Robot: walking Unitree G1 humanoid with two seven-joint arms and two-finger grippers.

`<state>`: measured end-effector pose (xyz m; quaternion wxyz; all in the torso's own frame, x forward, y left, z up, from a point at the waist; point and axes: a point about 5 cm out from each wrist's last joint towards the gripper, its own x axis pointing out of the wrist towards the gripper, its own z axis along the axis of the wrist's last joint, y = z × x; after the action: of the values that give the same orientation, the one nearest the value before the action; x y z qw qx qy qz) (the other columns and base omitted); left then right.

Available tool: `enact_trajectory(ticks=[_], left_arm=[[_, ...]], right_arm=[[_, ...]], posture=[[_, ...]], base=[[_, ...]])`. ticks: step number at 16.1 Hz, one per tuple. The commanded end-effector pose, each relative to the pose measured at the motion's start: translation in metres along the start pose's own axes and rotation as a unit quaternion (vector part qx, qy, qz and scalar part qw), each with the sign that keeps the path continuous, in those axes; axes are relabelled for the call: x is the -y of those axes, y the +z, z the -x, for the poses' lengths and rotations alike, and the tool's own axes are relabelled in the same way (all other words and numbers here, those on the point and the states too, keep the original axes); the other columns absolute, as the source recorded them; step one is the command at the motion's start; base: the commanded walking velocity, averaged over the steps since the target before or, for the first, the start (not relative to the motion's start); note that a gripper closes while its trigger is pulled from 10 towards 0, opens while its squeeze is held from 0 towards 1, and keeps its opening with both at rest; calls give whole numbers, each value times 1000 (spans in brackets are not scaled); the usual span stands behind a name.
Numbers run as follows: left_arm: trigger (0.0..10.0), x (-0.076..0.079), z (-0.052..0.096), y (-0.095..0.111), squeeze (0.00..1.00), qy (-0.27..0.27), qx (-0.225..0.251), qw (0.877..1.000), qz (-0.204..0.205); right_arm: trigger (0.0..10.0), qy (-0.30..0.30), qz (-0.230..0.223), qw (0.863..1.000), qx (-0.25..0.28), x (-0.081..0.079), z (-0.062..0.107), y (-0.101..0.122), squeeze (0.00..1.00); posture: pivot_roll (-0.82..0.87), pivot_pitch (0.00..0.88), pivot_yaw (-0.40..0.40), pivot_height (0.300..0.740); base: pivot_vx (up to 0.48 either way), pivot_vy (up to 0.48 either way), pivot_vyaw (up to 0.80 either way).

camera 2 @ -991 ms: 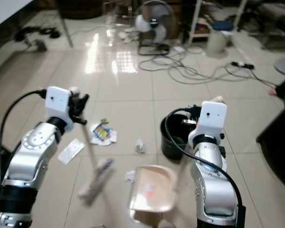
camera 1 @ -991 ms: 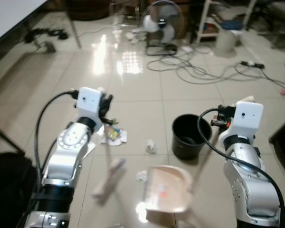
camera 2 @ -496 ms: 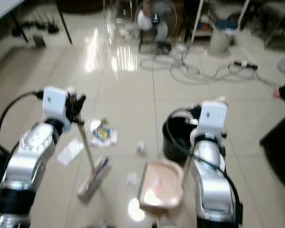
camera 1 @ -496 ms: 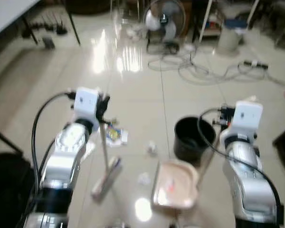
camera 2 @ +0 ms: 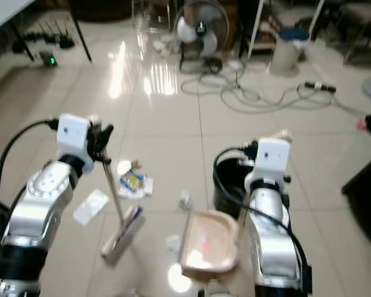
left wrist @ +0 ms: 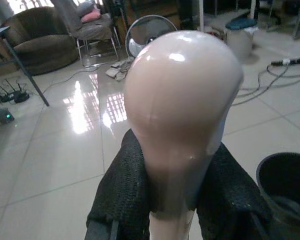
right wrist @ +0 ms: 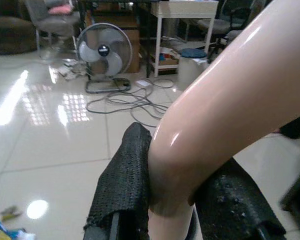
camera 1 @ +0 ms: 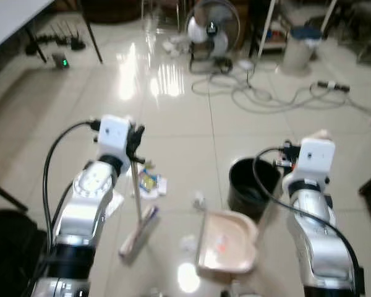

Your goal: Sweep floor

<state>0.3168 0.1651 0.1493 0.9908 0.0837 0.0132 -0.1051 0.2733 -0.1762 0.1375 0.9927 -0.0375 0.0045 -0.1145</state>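
Note:
My left gripper (camera 1: 135, 140) is shut on the pale handle of a broom (camera 1: 138, 197), whose brush head (camera 1: 140, 230) rests on the tiles. The handle's rounded top (left wrist: 182, 95) sticks out between the black fingers (left wrist: 122, 195). My right gripper (right wrist: 172, 200) is shut on the curved handle of a pink dustpan (camera 1: 226, 241), which lies low beside a black bin (camera 1: 252, 184). Litter lies between them: a colourful wrapper (camera 1: 150, 183), a crumpled paper (camera 1: 199, 198) at the pan's edge, a white scrap (camera 1: 187, 242) and a flat paper (camera 2: 91, 206).
A floor fan (camera 1: 211, 32) stands at the back among loose cables (camera 1: 266, 93). A white bucket (camera 1: 295, 52) is at the back right, and a table leg (camera 1: 93, 37) with chargers at the back left. A dark object (camera 1: 6, 247) sits near my left side.
The camera has shifted. The broom now stands steeper, with its head still on the floor. The dustpan has turned and its rim has come up next to the crumpled paper.

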Motion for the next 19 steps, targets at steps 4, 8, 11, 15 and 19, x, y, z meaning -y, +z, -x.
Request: enact_trajectory(ticks=[4,8,11,15,19], left_arm=[[10000,5,-3,5,0,1,21,1000,-5],[10000,5,-12,2,0,20,20,1000,4],[10000,9,-17,-1,0,20,30,999,-5],[10000,9,-20,-5,0,24,33,999,28],[10000,17,-28,-7,0,20,43,997,60]], right_arm=[[10000,-1,8,1000,9,2,-2,-5,0],[10000,-4,18,1000,17,1,-9,-8,0],[10000,-9,23,999,24,4,-12,-12,0],[10000,-3,16,999,37,2,-17,-16,0],[10000,4,47,998,50,2,-28,-19,0]], posture=[[-20,108,59,740],[-7,152,69,740],[2,216,69,740],[26,277,104,740],[40,322,122,740]], base=[[0,0,0],[0,0,0],[0,0,0],[0,0,0],[0,0,0]])
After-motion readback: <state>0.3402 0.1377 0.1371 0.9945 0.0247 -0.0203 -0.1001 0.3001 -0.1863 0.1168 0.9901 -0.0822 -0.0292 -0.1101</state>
